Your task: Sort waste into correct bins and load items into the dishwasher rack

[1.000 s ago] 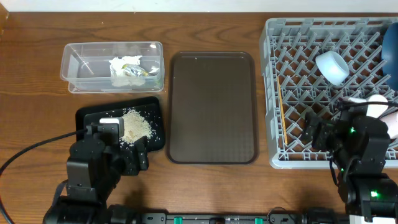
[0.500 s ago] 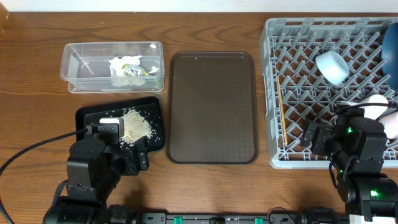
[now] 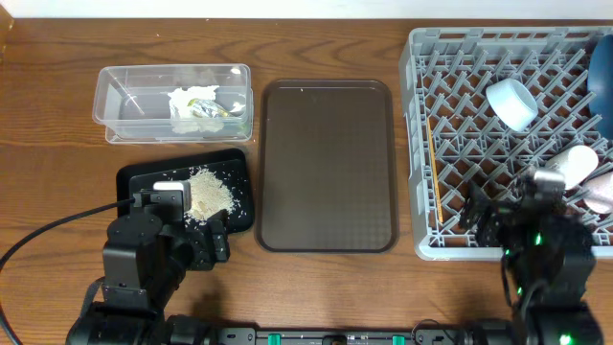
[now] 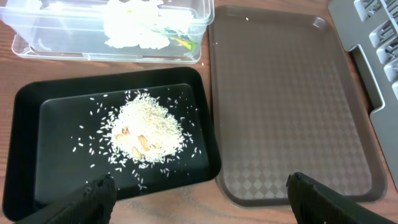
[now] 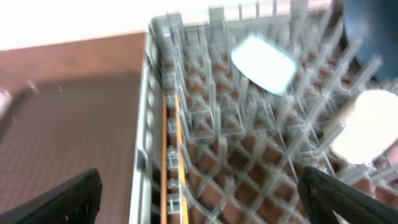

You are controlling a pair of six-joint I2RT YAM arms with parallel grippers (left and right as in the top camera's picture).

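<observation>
One clear tub (image 3: 172, 69) holds a napkin (image 3: 196, 107), black tray (image 3: 134, 180) rice (image 3: 208, 195), rack (image 3: 419, 144) a bowl (image 3: 510, 103); wooden table (image 3: 57, 192); left gripper (image 4: 202, 193), right gripper (image 5: 205, 196) gape empty.

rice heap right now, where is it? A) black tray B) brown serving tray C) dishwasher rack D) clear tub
A: the left wrist view shows the rice grains heaped inside the black tray, while the clear tub behind it holds the napkin.
</observation>
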